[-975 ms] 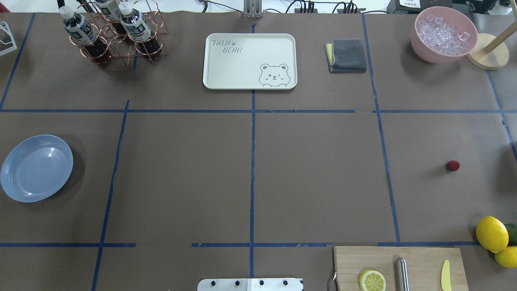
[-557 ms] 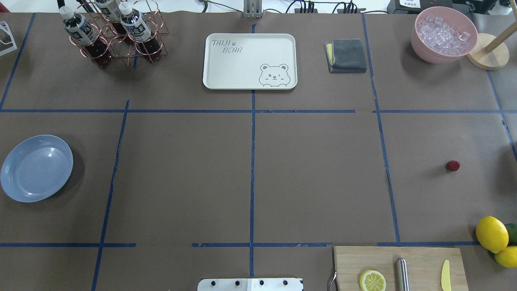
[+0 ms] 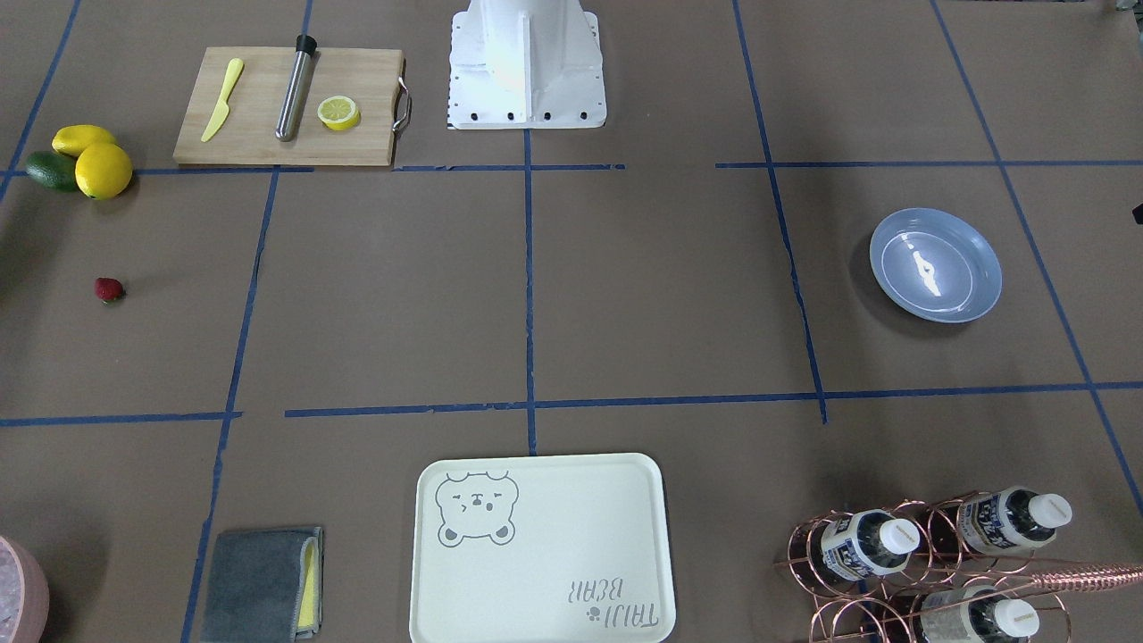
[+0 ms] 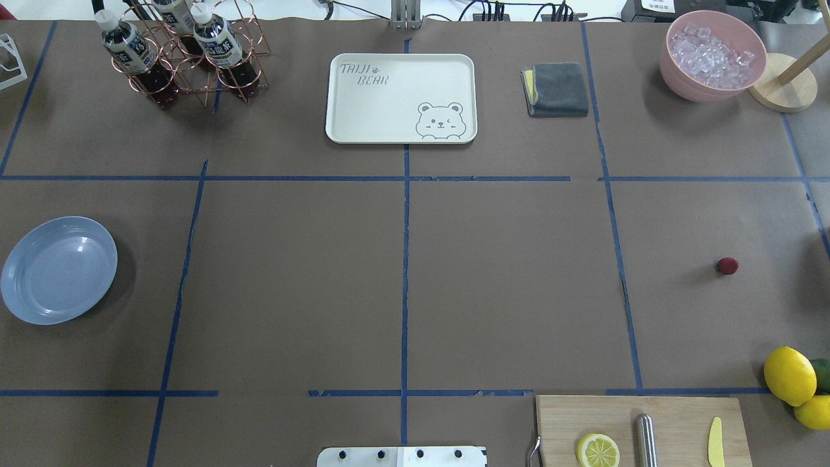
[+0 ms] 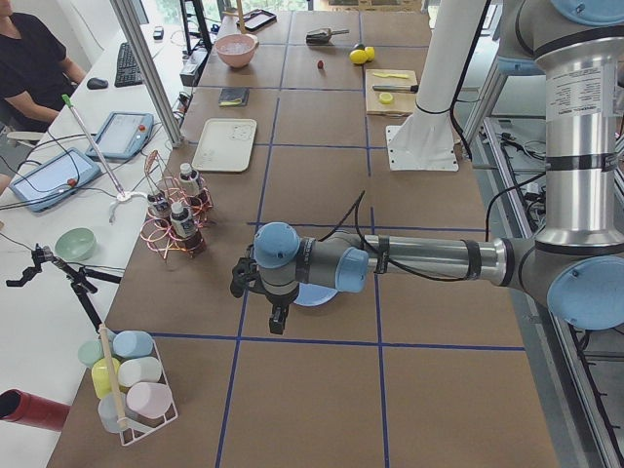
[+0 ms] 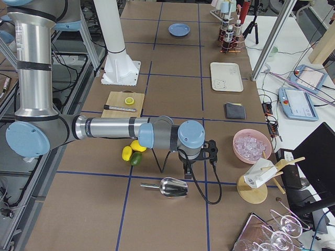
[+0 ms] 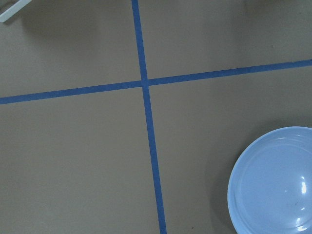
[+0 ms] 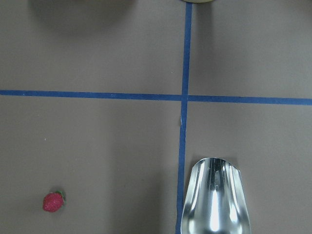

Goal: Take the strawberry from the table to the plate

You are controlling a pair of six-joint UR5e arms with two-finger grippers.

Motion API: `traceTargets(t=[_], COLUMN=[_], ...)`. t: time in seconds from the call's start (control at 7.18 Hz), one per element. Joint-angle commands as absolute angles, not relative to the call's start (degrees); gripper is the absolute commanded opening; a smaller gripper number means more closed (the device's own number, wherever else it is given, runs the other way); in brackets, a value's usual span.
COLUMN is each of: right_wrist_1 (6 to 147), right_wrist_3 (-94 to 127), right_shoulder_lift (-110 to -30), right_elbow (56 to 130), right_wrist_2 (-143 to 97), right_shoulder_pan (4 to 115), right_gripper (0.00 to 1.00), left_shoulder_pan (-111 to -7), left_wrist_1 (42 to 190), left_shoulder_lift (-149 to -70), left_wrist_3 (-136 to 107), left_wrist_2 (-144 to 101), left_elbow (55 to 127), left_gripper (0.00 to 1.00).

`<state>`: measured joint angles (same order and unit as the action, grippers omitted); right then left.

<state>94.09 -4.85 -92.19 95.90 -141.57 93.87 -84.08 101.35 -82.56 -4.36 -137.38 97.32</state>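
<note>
Strawberry (image 4: 727, 266) rests untouched on table (image 4: 506, 279), well apart from plate (image 4: 58, 270) — probably why right gripper (image 6: 186, 168) hangs near it, left gripper (image 5: 277, 324) by plate; their fingers' spread I cannot tell.

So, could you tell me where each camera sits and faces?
Front-facing: across table, facing base; no arms.
Overhead: above table, looking down; base edge only.
Left: table's left end; left arm near.
Right: table's right end; right arm near.
Left wrist: down at plate; no fingers.
Right wrist: down at strawberry, scoop; no fingers.
Shared: strawberry, overhead and right wrist.
</note>
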Motion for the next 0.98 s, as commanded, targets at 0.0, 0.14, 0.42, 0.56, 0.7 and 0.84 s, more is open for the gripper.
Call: traceTargets(t=[0.0,0.14,0.42,0.56,0.7,0.84], right_wrist_1=[94.04,94.04,94.13,94.13,94.04,94.13], right_wrist_3=[-4.75,-4.75,-4.83,-4.83,-4.83,-4.83], right_shoulder_lift=[-91.85,-90.71,-89.74,-89.91,-90.09,-89.91], right_elbow=[96.33,96.50,96.50,96.42,96.42,96.42], right_wrist_2=[-141.68,-141.68,-141.68,-141.68,-141.68,-141.68], right_shoulder_pan=[93.87,93.87,93.87,93.95,93.87,93.95], right_gripper=[1.00,1.00,1.00,1.00,1.00,1.00], left_shoulder_pan=[-78.43,-75.18,-71.65,-68.85,-67.34,-66.89], left_wrist_1=[116.46,126.20,144.24,146.66,147.73,148.79], left_shoulder_lift=[-77.81,-75.87,-75.59,-75.85,-76.11,-76.37], left_wrist_3=[-15.93,-21.74,-28.95,-36.05,-38.30,-38.41], left_wrist_2=[-137.20,-136.76,-131.87,-132.01,-132.01,-131.58], left_elbow=[96.94,95.29,87.48,87.63,87.71,87.54], left_gripper=[1.00,1.00,1.00,1.00,1.00,1.00])
